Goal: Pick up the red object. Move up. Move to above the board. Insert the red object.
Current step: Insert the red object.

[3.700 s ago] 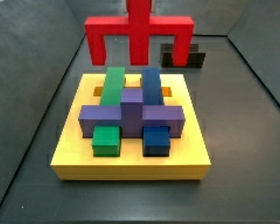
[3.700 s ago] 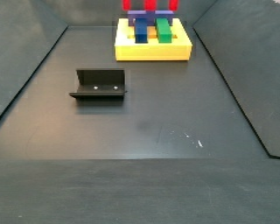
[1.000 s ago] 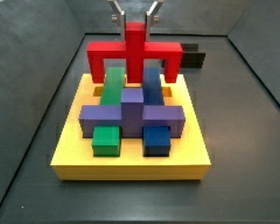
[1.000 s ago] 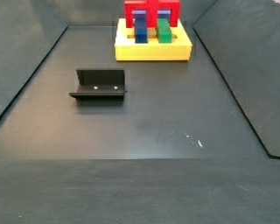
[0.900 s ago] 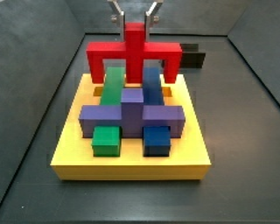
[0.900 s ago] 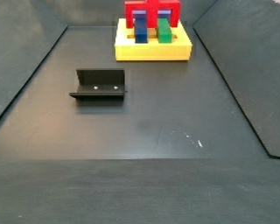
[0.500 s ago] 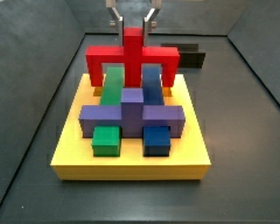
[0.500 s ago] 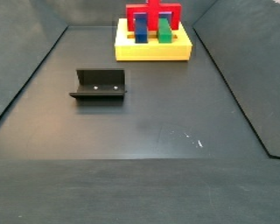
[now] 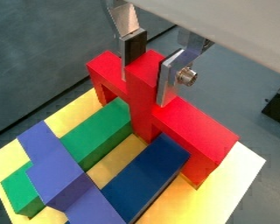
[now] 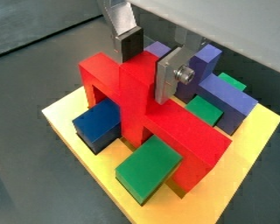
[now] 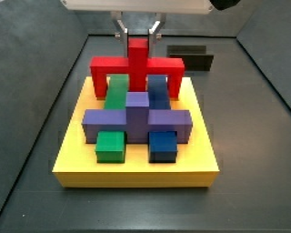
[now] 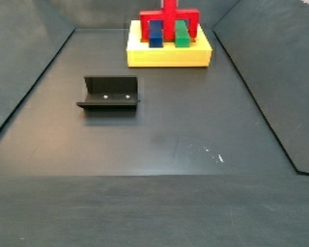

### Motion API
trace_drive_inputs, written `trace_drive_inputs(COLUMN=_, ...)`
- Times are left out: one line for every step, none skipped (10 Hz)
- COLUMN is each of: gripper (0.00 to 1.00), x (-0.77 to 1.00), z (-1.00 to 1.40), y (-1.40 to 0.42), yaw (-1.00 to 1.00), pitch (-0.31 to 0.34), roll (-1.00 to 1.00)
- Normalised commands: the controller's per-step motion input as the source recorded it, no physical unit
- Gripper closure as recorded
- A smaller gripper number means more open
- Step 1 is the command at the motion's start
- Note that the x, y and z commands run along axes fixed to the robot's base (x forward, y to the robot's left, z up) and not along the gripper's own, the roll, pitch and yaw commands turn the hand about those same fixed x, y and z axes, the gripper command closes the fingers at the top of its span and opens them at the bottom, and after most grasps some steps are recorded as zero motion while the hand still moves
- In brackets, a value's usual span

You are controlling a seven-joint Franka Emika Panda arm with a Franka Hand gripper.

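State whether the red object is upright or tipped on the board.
Upright: in a side view the red object stands with stem up and legs down on the board, the gripper shut on its stem.

Lab test rig, grey walled enclosure (image 12: 157,116), fixture (image 12: 109,94)

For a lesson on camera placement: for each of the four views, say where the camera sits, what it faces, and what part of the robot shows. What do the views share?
Wrist view: on the arm, looking down past the gripper onto the red object and board; fingers show.
Wrist view: same mount, opposite side; gripper, red object, board.
Side view: close to the board, facing the gripper over the red object.
Side view: far across the floor, fixture nearer, board behind; no fingers visible.
All share the red object and board.
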Motion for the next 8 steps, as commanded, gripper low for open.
trace_drive_inputs(gripper=1.00, x=0.00, z=-0.16, y=0.00, yaw=0.00, pitch=-0.027, roll=-0.06)
trace_drive_inputs(gripper=1.00, x=0.00, z=-0.16, y=0.04, yaw=0.00, pitch=-0.001, roll=0.00)
trace_drive_inputs(gripper=1.00, x=0.00, z=-0.13, y=0.06, yaw=-0.05, pitch=0.000, roll=0.07)
trace_drive_inputs(gripper=1.00, x=0.00, z=-0.11, y=0.03, yaw=-0.03, pitch=0.000, roll=0.09)
trace_drive_inputs(gripper=1.00, x=0.13, z=-0.18, y=0.00, yaw=-0.02, pitch=0.000, roll=0.05)
trace_drive_inputs(gripper=1.00, x=0.15, z=-0.48, y=0.00, yaw=-0.01, pitch=-0.039, roll=-0.05)
trace_drive_inputs(gripper=1.00, x=0.23, z=-0.53, y=0.00, yaw=-0.03, pitch=-0.037, roll=-0.10)
trace_drive_inputs(gripper=1.00, x=0.37, z=-0.43, y=0.00, yaw=-0.07, pitch=0.000, roll=-0.08)
